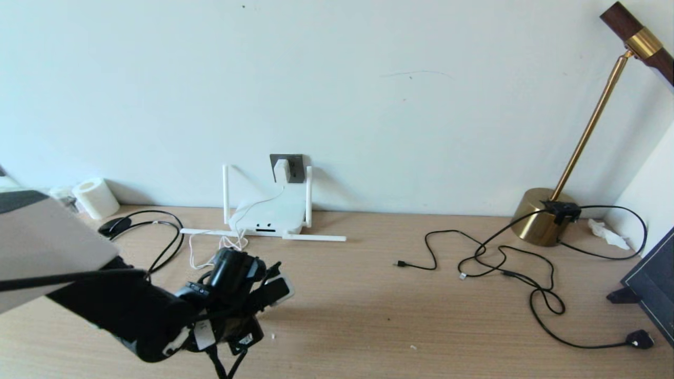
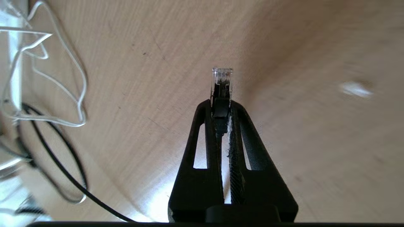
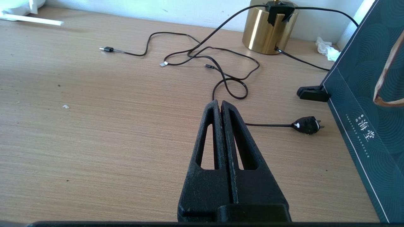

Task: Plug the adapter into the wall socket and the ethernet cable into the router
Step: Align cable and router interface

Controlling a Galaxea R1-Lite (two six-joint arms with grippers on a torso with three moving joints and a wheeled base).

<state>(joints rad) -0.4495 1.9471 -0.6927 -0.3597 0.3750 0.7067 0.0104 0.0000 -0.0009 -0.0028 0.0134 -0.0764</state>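
The white router (image 1: 271, 215) lies on the wooden desk against the wall, two of its antennas upright and others flat. Behind it the white adapter (image 1: 281, 169) sits in the dark grey wall socket (image 1: 296, 167), with its thin white cord (image 1: 210, 252) trailing over the desk. My left gripper (image 2: 222, 105) is shut on the black boot of the ethernet cable (image 2: 222, 82). The clear plug tip sticks out past the fingertips, above bare desk. My left arm (image 1: 131, 310) reaches in at the lower left, in front of the router. The cable's black loop (image 1: 169, 239) lies left of the router.
A brass lamp base (image 1: 539, 220) stands at the right with thin black cords (image 1: 500, 263) and a flat black plug (image 1: 640, 339) spread before it. A dark paper bag (image 3: 366, 94) leans at the far right. A paper roll (image 1: 96, 197) sits at the far left. My right gripper (image 3: 220, 104) hangs idle over the desk.
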